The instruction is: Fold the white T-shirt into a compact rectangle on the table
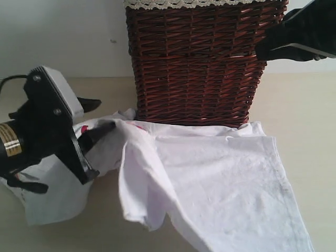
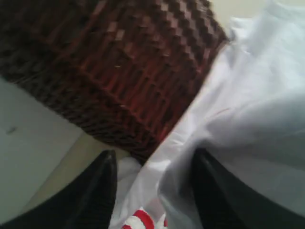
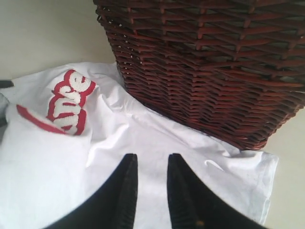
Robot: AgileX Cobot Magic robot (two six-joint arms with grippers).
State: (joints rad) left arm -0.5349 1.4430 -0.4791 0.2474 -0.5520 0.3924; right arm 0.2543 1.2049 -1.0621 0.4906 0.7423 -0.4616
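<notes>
Most of the near bench is taken up by the white T-shirt. It lies partly spread, with the right side flat and the left side heaped in a loose ridge running from back to front. Judged from that, the step in hand is to spread the rumpled left part out flat. To do it well, the cloth should be caught through both layers at the ridge and lifted only enough to clear the bench. It should then be laid down with its edge parallel to the right hem, so the rectangle starts square.

Behind the shirt stands a dark wicker basket, its foot touching the shirt's back edge; whether cloth is trapped beneath it I cannot tell. It is the main obstacle. A pull towards the back would likely snag, so the carry is better kept low and in front of it.

The left gripper is moving well above the bench, its fingers parted, with cloth between them and draped over one but not pinched. The right gripper hangs high beside the basket's upper right corner, fingers narrowly apart and empty; it could pin the flat side.

Red-edged lettering shows face up on the heap.
</notes>
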